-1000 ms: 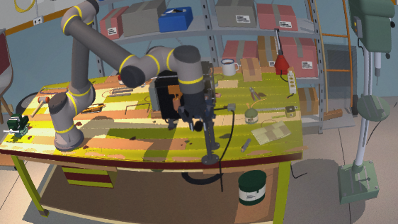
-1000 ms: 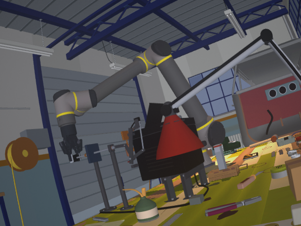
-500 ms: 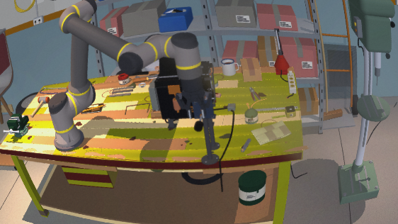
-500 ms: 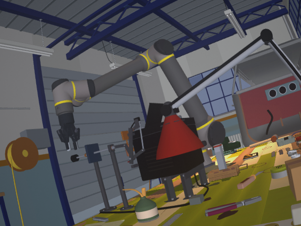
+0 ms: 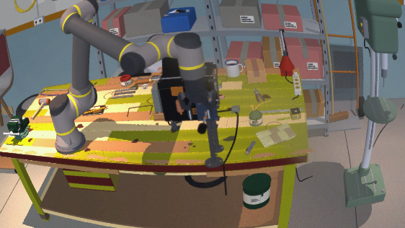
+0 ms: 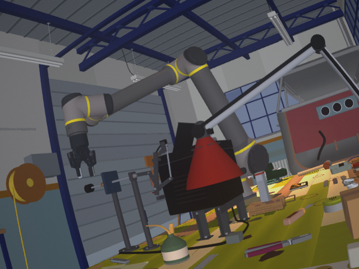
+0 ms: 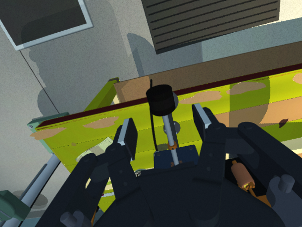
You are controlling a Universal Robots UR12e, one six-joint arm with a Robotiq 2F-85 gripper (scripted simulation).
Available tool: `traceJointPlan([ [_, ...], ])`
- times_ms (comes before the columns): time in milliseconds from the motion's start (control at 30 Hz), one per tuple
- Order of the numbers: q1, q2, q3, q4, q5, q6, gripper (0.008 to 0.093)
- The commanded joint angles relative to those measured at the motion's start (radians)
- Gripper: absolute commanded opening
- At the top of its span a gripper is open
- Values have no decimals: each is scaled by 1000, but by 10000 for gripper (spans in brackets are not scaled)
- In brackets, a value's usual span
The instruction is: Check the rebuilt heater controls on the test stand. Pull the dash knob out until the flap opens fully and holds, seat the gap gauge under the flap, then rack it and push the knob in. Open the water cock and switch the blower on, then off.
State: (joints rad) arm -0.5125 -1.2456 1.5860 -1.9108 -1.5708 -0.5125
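My gripper (image 6: 84, 173) hangs open and empty just above the black dash knob (image 6: 88, 188), its fingers apart to either side in the wrist camera (image 7: 164, 124). The knob (image 7: 161, 99) sits at the end of a silver rod drawn out from a blue bracket (image 6: 110, 182) on a post near the bench's front edge. Behind it stands the black heater box (image 6: 203, 176) on legs, with its flap linkage (image 6: 161, 170) on the near face. I cannot make out the gap gauge, water cock or blower switch.
The bench's front edge (image 7: 173, 91) runs just beyond the knob, with floor below. A second post (image 6: 139, 208) stands beside the bracket post, a black cable (image 5: 234, 144) trails off the bench, and a green can (image 6: 174, 249) and a red lamp shade (image 6: 211, 165) sit nearby.
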Motion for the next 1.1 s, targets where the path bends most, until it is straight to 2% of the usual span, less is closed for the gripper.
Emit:
traceJointPlan([
  [0, 0, -1, -1, 0, 0, 0, 696],
  [400, 0, -1, -1, 0, 0, 0, 934],
  [800, 0, -5, -9, 11, 0, 0, 934],
  [933, 0, -28, -67, 88, 0, 0, 934],
  [1067, 0, -51, -174, 217, 0, 0, 934],
])
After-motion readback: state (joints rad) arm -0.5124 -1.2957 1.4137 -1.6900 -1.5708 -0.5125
